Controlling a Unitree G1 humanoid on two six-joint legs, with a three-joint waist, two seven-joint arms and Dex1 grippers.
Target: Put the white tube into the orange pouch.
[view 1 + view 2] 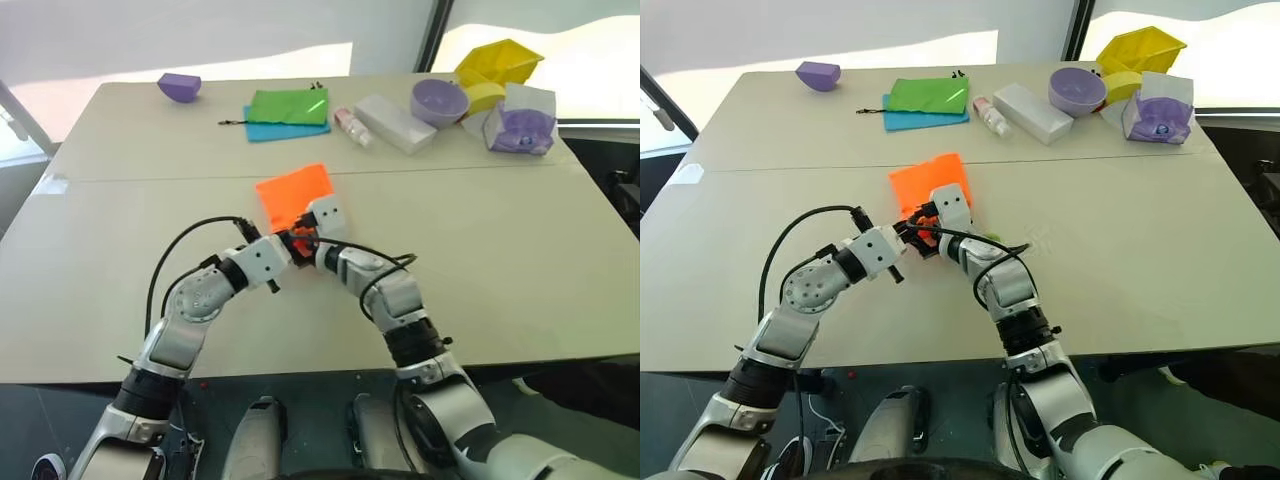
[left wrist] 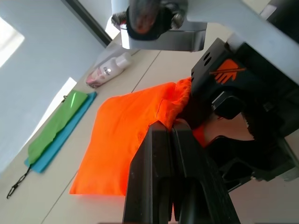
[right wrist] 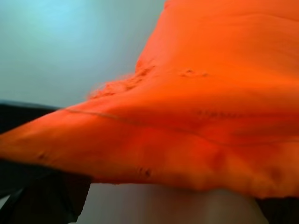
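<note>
Left wrist view — crumpled orange pouch point(image 2: 126, 140), soft fabric, pinched flat.

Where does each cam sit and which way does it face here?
Left eye: on the head, looking forward and down over the table; both arms meet at the orange pouch.
Right eye: same head, same scene, seen slightly from the side.
Left wrist: on the left arm, looking along the left claw, shut on the pouch's edge, with the right claw alongside.
Right wrist: on the right arm, pressed close to orange fabric.
Shared: the orange pouch appears in all four; green pouch and pink-labelled bottle in head and left wrist views.
</note>
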